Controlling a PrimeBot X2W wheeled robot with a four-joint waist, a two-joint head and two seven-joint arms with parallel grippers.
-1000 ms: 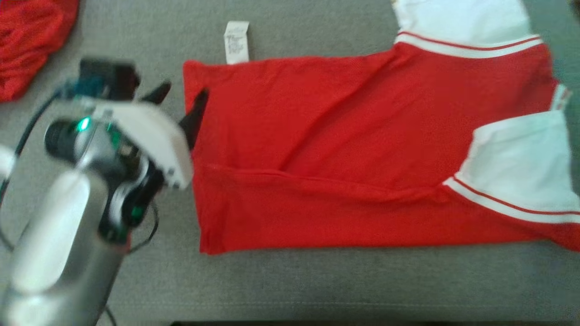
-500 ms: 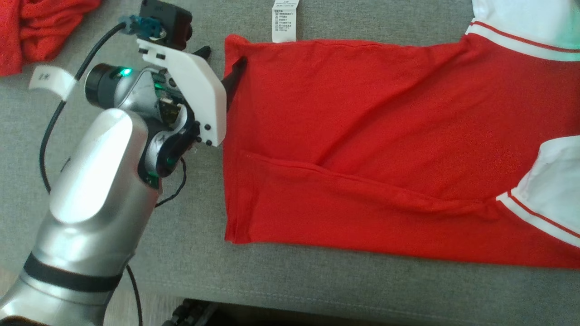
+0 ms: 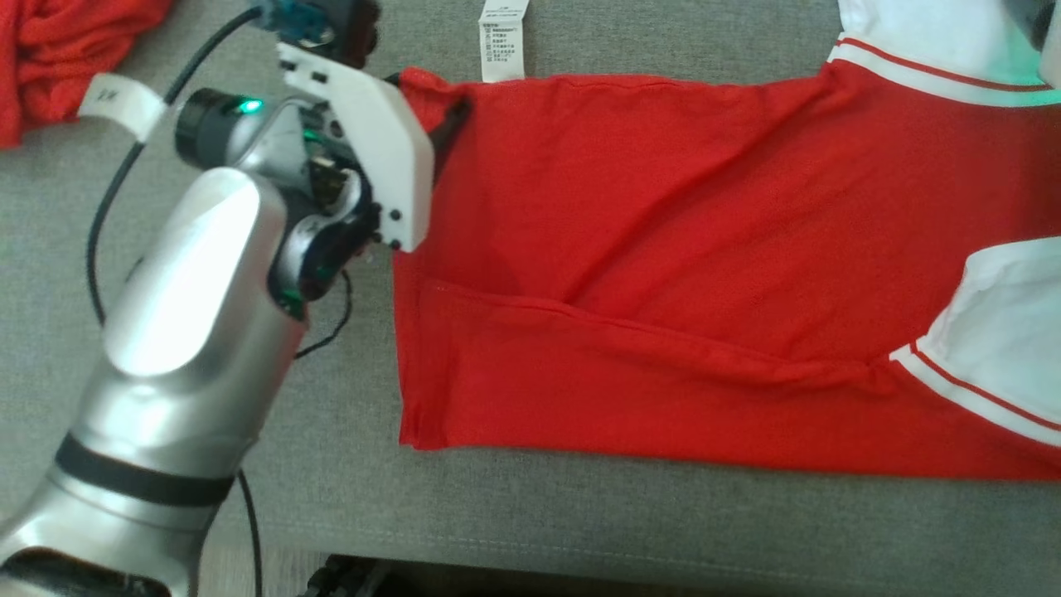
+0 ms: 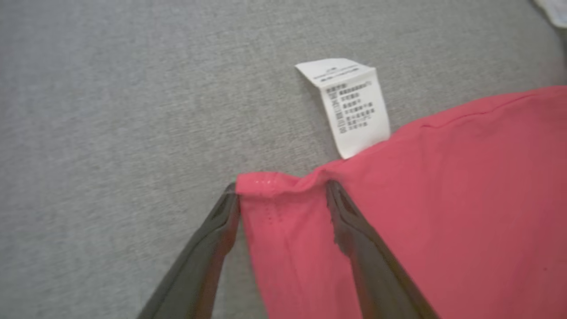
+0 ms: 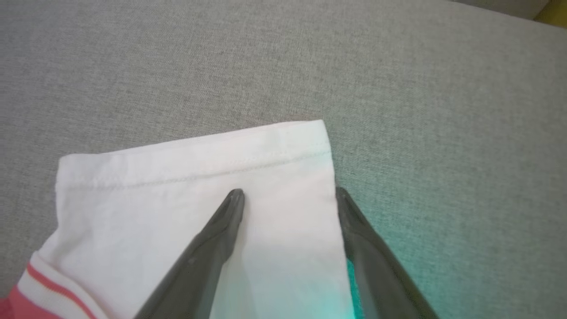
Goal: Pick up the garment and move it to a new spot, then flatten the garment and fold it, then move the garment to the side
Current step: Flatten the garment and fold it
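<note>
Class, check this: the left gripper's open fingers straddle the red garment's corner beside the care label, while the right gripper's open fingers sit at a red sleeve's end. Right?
One error: the sleeve at the right gripper is white, not red, as the right wrist view shows. The left gripper, open, does straddle the corner of the garment beside the care label.

Soft even light; glare on silver forearm [image 3: 166, 274]; green tint low in right wrist view
</note>
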